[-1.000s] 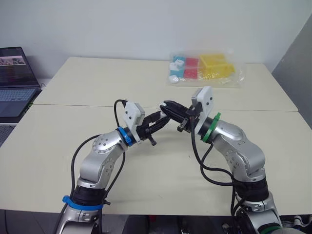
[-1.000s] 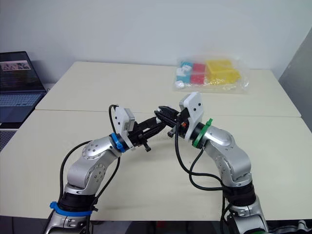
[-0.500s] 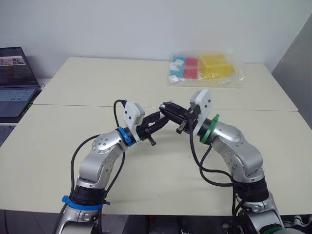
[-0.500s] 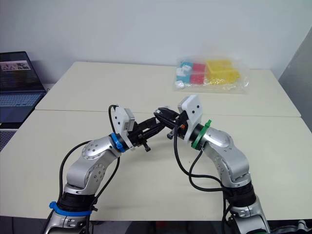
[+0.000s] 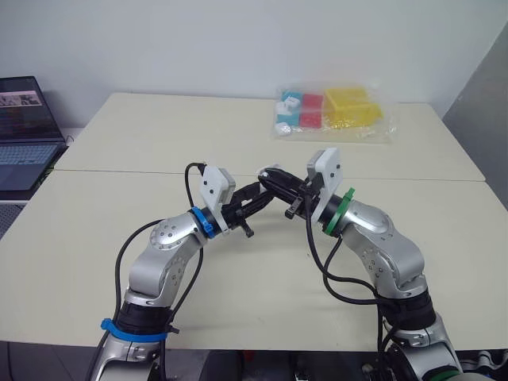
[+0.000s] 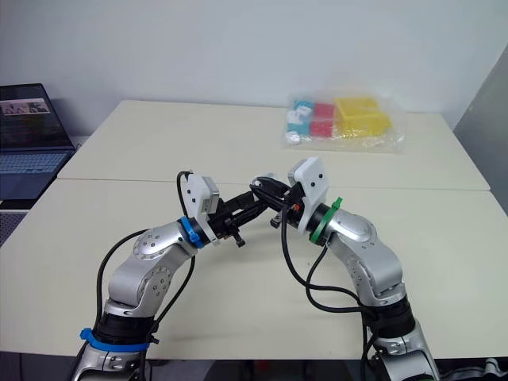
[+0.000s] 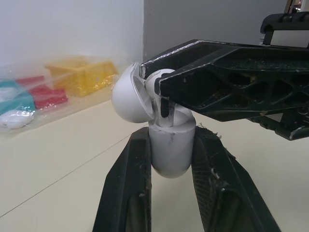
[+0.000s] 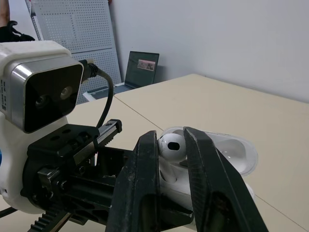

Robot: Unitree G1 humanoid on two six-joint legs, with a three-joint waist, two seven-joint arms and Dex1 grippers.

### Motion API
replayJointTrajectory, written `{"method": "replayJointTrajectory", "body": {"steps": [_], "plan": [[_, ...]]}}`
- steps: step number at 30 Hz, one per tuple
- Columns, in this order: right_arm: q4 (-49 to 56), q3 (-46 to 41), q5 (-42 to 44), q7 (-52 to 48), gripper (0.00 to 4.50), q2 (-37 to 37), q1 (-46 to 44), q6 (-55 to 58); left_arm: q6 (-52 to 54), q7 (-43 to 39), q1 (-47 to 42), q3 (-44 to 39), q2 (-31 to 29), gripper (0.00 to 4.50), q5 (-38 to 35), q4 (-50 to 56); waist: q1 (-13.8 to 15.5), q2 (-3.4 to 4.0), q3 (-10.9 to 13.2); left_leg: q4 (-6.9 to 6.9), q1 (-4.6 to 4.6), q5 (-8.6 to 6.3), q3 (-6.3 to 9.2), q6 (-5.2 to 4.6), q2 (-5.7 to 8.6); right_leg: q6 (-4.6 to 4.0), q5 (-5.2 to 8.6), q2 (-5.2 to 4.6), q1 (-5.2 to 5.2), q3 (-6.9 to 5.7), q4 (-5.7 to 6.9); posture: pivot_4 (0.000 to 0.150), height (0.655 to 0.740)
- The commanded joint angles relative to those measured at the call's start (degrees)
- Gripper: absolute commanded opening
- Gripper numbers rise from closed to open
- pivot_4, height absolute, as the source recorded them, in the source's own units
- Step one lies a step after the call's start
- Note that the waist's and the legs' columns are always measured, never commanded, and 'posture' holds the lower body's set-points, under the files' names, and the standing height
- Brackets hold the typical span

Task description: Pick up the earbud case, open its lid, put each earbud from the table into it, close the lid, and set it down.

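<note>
Just ahead of the robot, raised clear of the near surface [image 5: 95, 238], the two claws meet tip to tip. The left claw [image 7: 170, 145] is clamped on the lower body of the case [image 7: 169, 159], a small glossy white shell held upright with its lid [image 7: 126, 99] swung back. The right claw [image 8: 170, 140] is pinched on an earbud [image 8: 173, 146], gripped by its head and lowered at the open top of the case. I'd say it is partly seated, but the claw hides the fit, and I can't tell if the other bud is already inside.

Both pieces look light, hard and slick. A firm hold low on the case's sides, clear of the lid, suits it. The earbud wants a gentle pinch or it may squirt out.

Farther back lies a clear bag [image 5: 333, 111] of coloured bits. A laptop [image 5: 24, 131] stands off to the left.
</note>
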State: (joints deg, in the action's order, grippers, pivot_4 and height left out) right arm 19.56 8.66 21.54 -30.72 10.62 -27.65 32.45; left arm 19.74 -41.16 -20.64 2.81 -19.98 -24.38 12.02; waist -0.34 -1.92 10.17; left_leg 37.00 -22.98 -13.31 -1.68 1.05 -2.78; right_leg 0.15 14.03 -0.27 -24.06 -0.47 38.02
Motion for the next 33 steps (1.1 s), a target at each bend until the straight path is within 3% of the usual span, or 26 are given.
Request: {"method": "replayJointTrajectory", "body": {"steps": [1,5,15,20,24,28,32,33], "plan": [[0.9,-0.3,-0.1,0.7,1.42,0.9,0.4,0.5,-0.9,-0.3,-1.2,-1.3,-0.3,0.76,-1.2,2.7,0.0,0.0,0.0,0.0,0.0,0.0,0.0,0.0,0.0,0.0,0.0,0.0,0.0,0.0,0.0,0.15,0.74],[1.8,-0.6,0.1,1.1,2.82,1.3,0.2,0.8,-1.0,-0.4,-1.2,-1.2,-0.6,0.76,-1.2,2.6,0.0,0.0,0.0,-0.01,0.0,0.0,0.0,0.0,0.0,0.0,0.0,0.0,0.0,0.0,-0.01,0.15,0.74],[7.8,-1.2,2.5,0.4,2.86,4.5,0.9,4.3,-1.1,-0.3,-1.1,-1.2,-1.0,0.76,-1.0,2.2,0.0,0.0,0.0,-0.02,-0.01,0.0,-0.01,0.0,0.0,0.0,0.0,-0.01,0.0,0.0,-0.03,0.15,0.74],[15.9,-5.9,9.8,-1.6,2.86,10.6,0.1,11.5,-1.1,-0.7,-0.6,-1.0,-1.2,0.76,-0.8,2.0,0.0,0.0,0.0,-0.02,-0.02,0.0,0.0,0.0,0.0,0.0,0.01,-0.01,-0.01,0.0,-0.03,0.15,0.74],[16.4,-9.9,15.2,-2.6,2.86,14.5,-2.6,15.6,-1.6,-2.6,-0.4,0.1,-1.9,0.76,-0.5,1.9,0.1,0.0,0.0,-0.01,-0.01,0.0,-0.01,0.0,0.01,0.0,0.01,-0.03,0.0,0.0,-0.05,0.15,0.74],[10.6,-10.5,15.0,-7.8,1.5,22.8,-8.4,17.0,-3.0,-7.5,-0.4,3.0,-3.4,0.76,0.2,2.1,0.1,0.03,0.0,-0.01,0.0,0.0,-0.02,-0.01,0.01,-0.01,0.01,-0.01,-0.01,-0.01,-0.03,0.15,0.74],[0.1,-4.1,9.1,-12.1,0.03,27.0,-15.7,13.7,-5.3,-11.0,-0.3,5.6,-4.3,0.76,1.4,1.8,-0.1,0.03,0.0,-0.04,0.01,-0.01,-0.1,-0.02,0.02,-0.02,0.02,-0.01,-0.03,0.01,-0.07,0.15,0.74],[-1.9,-2.8,8.0,-13.1,0.0,27.1,-17.0,12.8,-5.7,-11.5,-0.2,6.0,-4.3,0.76,1.6,1.7,-0.1,0.03,0.0,-0.05,0.01,-0.01,-0.09,-0.02,0.02,-0.03,0.02,0.0,-0.03,0.02,-0.09,0.15,0.74]]}}
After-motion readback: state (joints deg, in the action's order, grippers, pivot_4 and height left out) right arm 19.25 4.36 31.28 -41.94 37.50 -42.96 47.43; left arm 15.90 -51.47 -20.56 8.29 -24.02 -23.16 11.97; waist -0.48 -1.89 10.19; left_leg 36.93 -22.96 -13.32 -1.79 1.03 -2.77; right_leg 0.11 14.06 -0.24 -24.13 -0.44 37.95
